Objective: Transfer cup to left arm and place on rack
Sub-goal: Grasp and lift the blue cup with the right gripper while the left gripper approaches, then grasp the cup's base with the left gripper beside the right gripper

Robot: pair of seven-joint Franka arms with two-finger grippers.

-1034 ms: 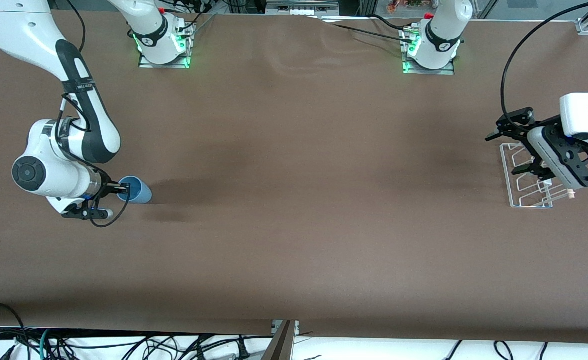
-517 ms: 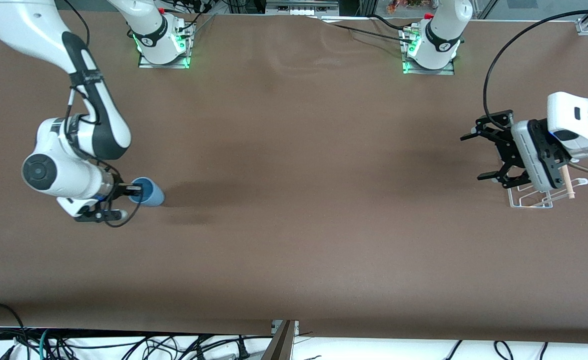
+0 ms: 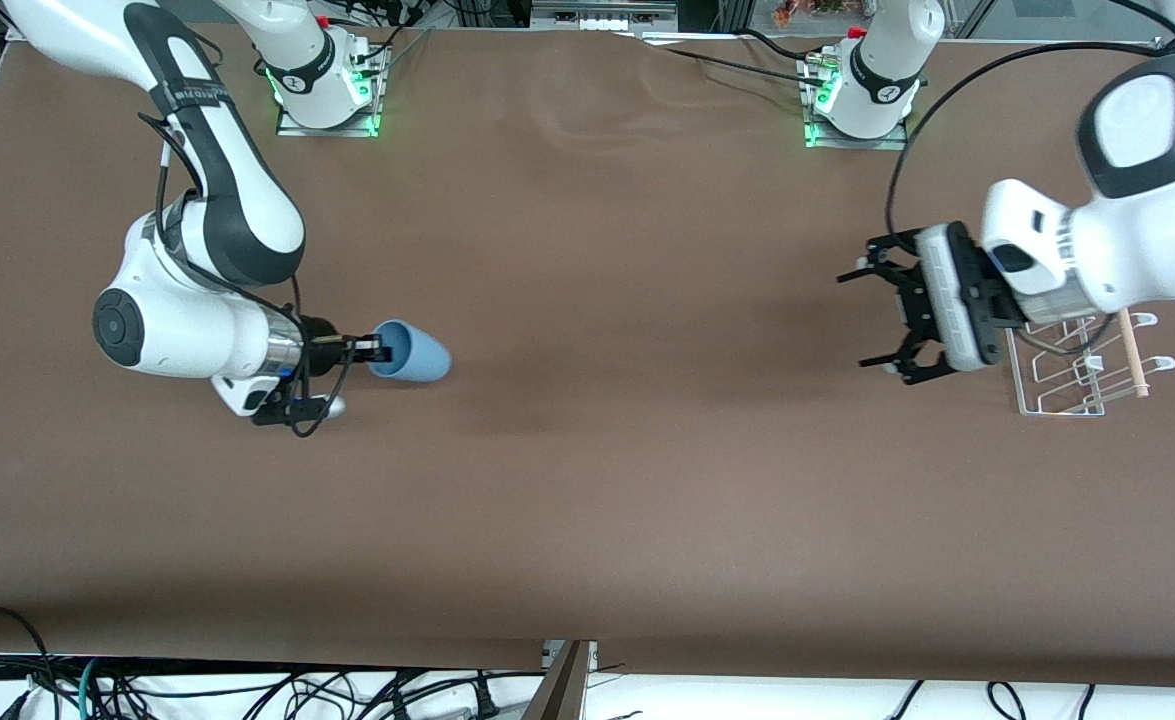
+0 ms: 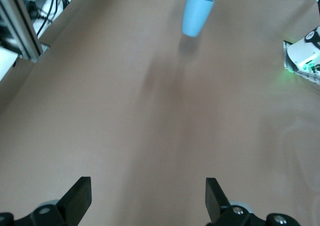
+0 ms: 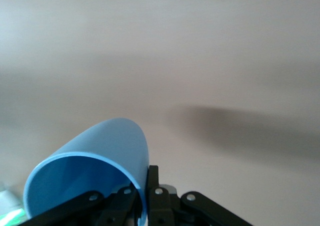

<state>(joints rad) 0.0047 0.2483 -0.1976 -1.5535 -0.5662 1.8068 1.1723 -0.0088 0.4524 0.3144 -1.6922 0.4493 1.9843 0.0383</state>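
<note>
Light-blue plastic, the cup (image 3: 412, 353) is held on its side in the air by the right gripper (image 3: 375, 352), whose fingers are closed on the rim, one inside the mouth and one outside, over the brown table (image 3: 587, 480) toward the right arm's end. The left gripper (image 3: 872, 318) hangs over the table just beside the rack (image 3: 1067, 385), with its two fingers spread wide and nothing between them, pointing toward the cup. White wire with a pale wooden rod (image 3: 1132, 352) along one side, the rack stands on the table at the left arm's end.
</note>
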